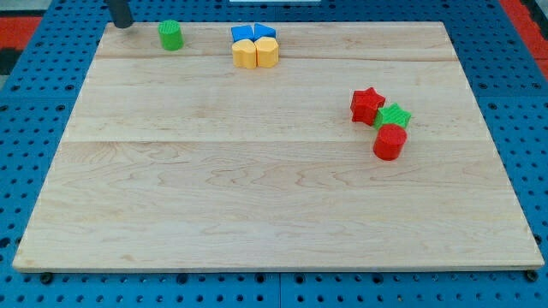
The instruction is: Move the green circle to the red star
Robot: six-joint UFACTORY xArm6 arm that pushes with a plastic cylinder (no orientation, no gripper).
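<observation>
The green circle (171,35) stands near the board's top left. The red star (367,104) lies at the view's right, touching a green star (393,116), with a red cylinder (390,142) just below them. My tip (122,23) is a dark rod end at the view's top left corner of the board, a short way left of the green circle and not touching it.
A cluster sits at the top centre: a blue block (244,33), a blue triangle (265,32), and two yellow blocks (245,54) (267,52). The wooden board (257,197) rests on a blue pegboard.
</observation>
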